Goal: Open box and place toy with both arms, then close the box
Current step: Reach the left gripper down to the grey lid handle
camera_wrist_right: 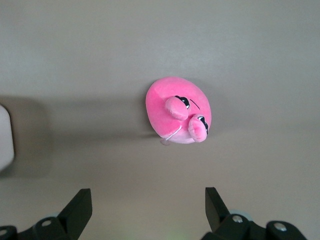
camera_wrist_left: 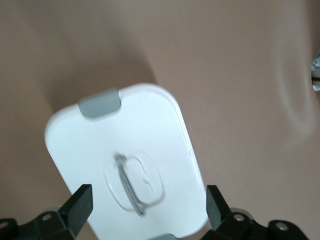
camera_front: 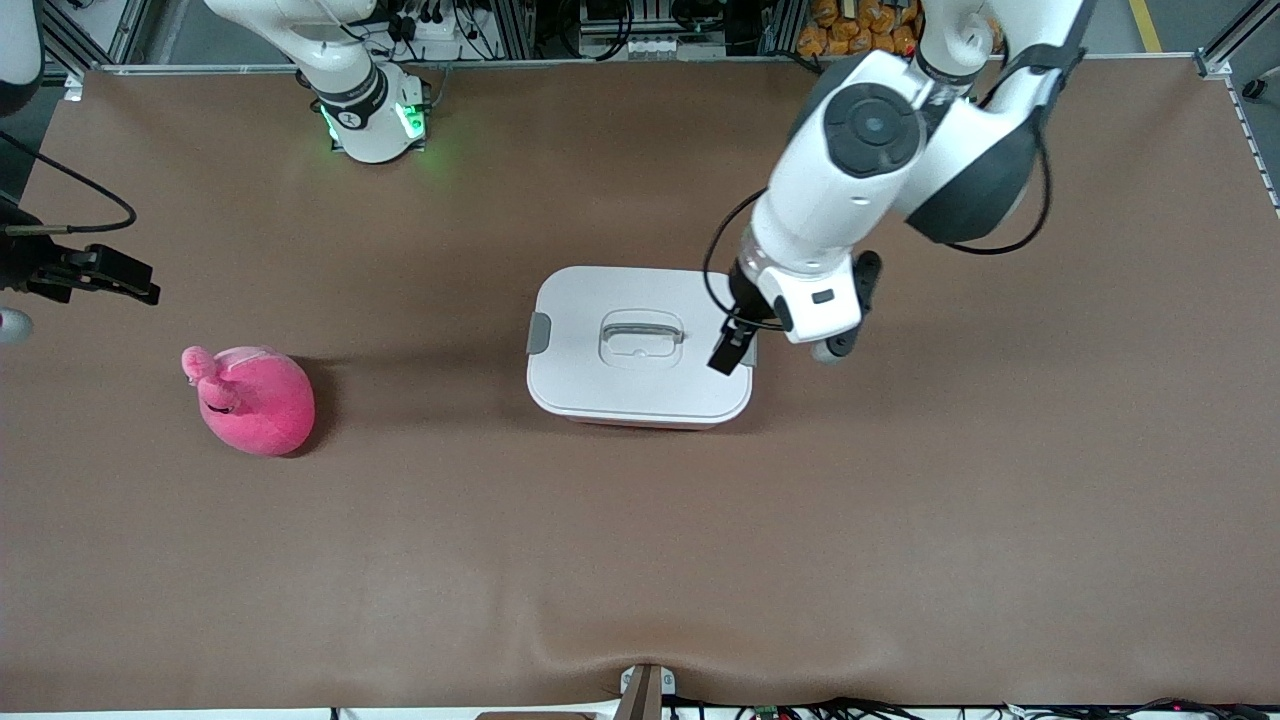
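The box (camera_front: 640, 345) stands shut mid-table, its white lid bearing a grey clip (camera_front: 538, 333) and a recessed handle (camera_front: 642, 335). My left gripper (camera_front: 735, 350) hangs open over the box's end toward the left arm. In the left wrist view its fingers (camera_wrist_left: 80, 200) straddle the lid (camera_wrist_left: 125, 145), above the handle (camera_wrist_left: 131, 182) and apart from the clip (camera_wrist_left: 100, 102). The pink plush toy (camera_front: 255, 398) lies toward the right arm's end. My right gripper (camera_front: 120, 275) is open and empty, up beside the toy. In the right wrist view the toy (camera_wrist_right: 177, 117) lies off from the gripper (camera_wrist_right: 148, 202).
The brown table (camera_front: 900, 520) has bare room around the box and the toy. A corner of the box (camera_wrist_right: 4, 137) shows at the edge of the right wrist view. The right arm's base (camera_front: 370, 115) stands at the table's robot edge.
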You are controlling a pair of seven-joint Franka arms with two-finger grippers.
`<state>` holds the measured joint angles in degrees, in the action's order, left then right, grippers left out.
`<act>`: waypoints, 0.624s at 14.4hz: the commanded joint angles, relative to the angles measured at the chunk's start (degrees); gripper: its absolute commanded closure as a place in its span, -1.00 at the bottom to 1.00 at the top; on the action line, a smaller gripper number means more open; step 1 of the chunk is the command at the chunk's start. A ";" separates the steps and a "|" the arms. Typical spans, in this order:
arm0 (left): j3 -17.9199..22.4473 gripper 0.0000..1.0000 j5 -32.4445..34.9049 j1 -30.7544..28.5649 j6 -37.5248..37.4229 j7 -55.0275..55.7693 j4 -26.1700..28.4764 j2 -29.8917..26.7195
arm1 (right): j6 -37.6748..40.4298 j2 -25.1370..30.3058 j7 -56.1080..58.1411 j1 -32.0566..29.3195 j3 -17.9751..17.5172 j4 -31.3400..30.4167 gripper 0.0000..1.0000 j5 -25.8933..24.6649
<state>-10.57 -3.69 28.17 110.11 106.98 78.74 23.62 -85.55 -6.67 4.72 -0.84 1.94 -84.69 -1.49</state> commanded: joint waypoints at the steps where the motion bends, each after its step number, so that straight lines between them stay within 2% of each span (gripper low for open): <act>1: 0.90 -1.00 0.44 3.72 1.59 11.47 -1.92 3.26 | 0.82 -0.44 5.11 -0.56 -0.53 0.31 -1.00 -1.15; 5: 0.99 -1.00 3.51 7.86 4.41 25.43 -1.48 6.25 | -0.49 -0.71 7.75 -1.36 -0.53 -5.21 -1.00 -1.24; 9: 0.90 -1.00 9.83 11.64 4.41 36.00 -1.22 9.07 | -9.96 -0.71 12.65 -1.53 -0.45 -11.79 -1.00 -1.33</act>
<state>-10.32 3.09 37.99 114.48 138.87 78.62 31.27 -91.45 -8.27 13.46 -1.31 2.13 -92.46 -1.54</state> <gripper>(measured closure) 0.000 0.000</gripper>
